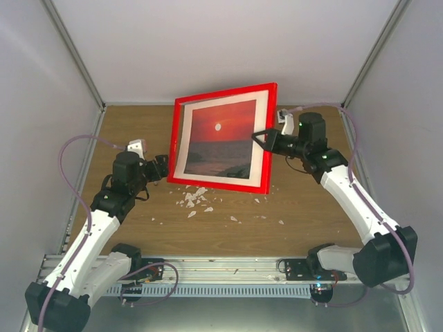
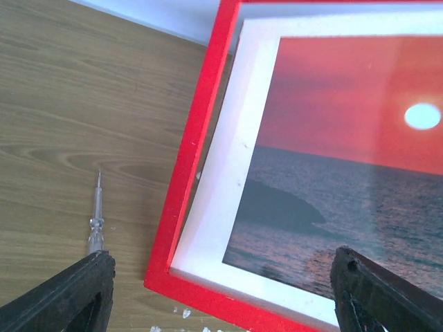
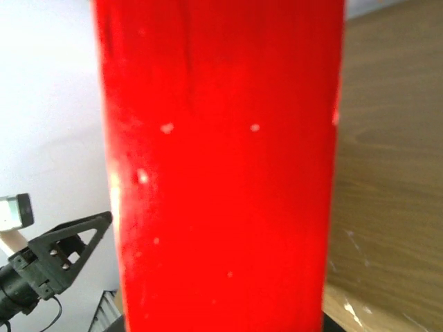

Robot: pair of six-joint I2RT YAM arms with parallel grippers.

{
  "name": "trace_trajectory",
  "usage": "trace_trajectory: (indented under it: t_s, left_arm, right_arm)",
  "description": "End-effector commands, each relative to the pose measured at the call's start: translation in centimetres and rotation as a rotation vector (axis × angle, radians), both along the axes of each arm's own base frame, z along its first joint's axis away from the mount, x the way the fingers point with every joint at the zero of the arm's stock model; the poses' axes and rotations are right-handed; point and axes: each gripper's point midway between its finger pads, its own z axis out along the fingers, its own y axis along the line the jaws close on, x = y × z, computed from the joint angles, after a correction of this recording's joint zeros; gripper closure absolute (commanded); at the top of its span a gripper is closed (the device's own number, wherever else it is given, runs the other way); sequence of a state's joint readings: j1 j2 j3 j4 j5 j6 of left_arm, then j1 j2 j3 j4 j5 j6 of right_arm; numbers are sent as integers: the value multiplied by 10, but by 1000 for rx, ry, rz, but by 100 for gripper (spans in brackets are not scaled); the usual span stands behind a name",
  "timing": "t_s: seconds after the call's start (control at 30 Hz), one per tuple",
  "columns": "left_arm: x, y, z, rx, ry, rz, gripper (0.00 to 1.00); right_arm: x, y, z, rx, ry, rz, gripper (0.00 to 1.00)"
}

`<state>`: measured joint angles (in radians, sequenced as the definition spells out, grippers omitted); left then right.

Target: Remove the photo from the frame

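The red frame (image 1: 223, 95) stands tilted up on the wooden table, its front facing me. The sunset photo (image 1: 220, 138) sits in it behind a white mat. My right gripper (image 1: 266, 141) is shut on the frame's right rail, which fills the right wrist view (image 3: 221, 173); its fingers are hidden there. My left gripper (image 1: 163, 167) is open at the frame's lower left corner. In the left wrist view the frame (image 2: 185, 180) and photo (image 2: 332, 152) lie between and beyond the spread fingers (image 2: 76, 294), with no contact visible.
White fragments (image 1: 194, 198) are scattered on the table (image 1: 311, 207) below the frame. A thin clear-handled screwdriver (image 2: 95, 220) lies left of the frame's corner. Grey walls enclose the table on three sides; a metal rail runs along the near edge.
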<state>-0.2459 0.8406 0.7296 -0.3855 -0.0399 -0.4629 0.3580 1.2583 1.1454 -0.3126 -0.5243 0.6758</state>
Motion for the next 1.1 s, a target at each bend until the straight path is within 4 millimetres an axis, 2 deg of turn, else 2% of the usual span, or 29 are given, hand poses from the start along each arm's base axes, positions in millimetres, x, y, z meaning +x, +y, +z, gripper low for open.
trace_trajectory:
  t_s: [0.0, 0.17, 0.33, 0.37, 0.63, 0.87, 1.07]
  left_arm:
    - [3, -2, 4, -16, -18, -10, 15]
    - [6, -7, -3, -21, 4, -26, 15]
    - [10, -16, -14, -34, 40, -71, 15]
    - [11, -18, -16, -35, 47, -78, 15]
    - [23, -30, -38, -40, 122, -128, 15]
    - [32, -45, -64, -61, 201, -183, 16]
    - [41, -53, -80, -53, 252, -209, 16]
  right_arm:
    - [-2, -24, -9, 86, 11, 26, 99]
    - [4, -60, -70, 93, 128, -8, 99]
    - [6, -80, -126, 87, 243, -8, 99]
    - [8, -90, -136, 91, 263, -28, 100]
    - [18, -132, -199, 89, 391, -119, 99]
    - [29, -156, -247, -7, 477, -142, 98]
    - [37, -173, -280, -76, 553, -192, 88]
